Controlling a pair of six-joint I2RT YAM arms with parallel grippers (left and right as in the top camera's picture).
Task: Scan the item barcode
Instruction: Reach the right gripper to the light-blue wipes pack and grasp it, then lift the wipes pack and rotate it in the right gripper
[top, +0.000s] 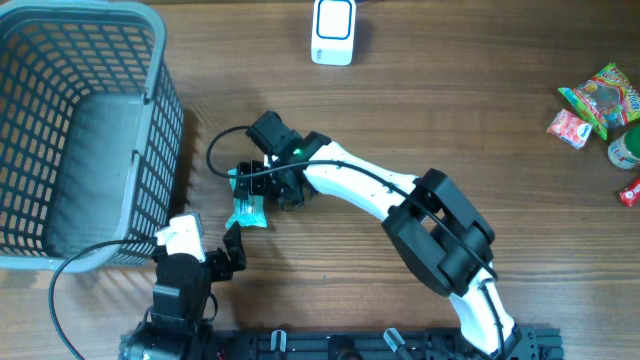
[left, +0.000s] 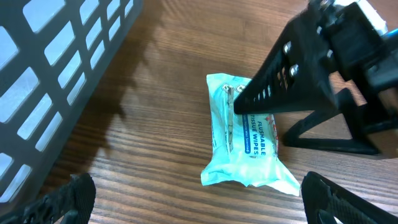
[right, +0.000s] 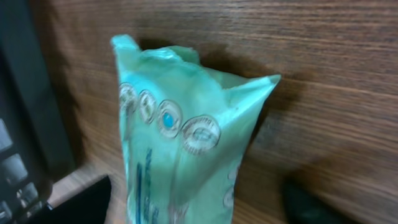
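Note:
The item is a teal pack of flushable wipes (top: 247, 211) lying flat on the wooden table, just right of the basket. My right gripper (top: 264, 190) is low over its far end. In the right wrist view the pack (right: 180, 143) stands between the two dark fingers (right: 81, 202), with a gap showing on the right side, so the right gripper (right: 196, 208) is open around it. My left gripper (left: 199, 211) is open just short of the pack's near end (left: 245, 149), apart from it. The right arm's black fingers (left: 280, 81) cover the pack's far end. No barcode shows.
A grey mesh basket (top: 165, 130) fills the left side. A white scanner (top: 333, 30) stands at the table's far edge. Several snack packets (top: 600, 100) lie at the far right. A black cable (top: 215, 150) loops beside the basket.

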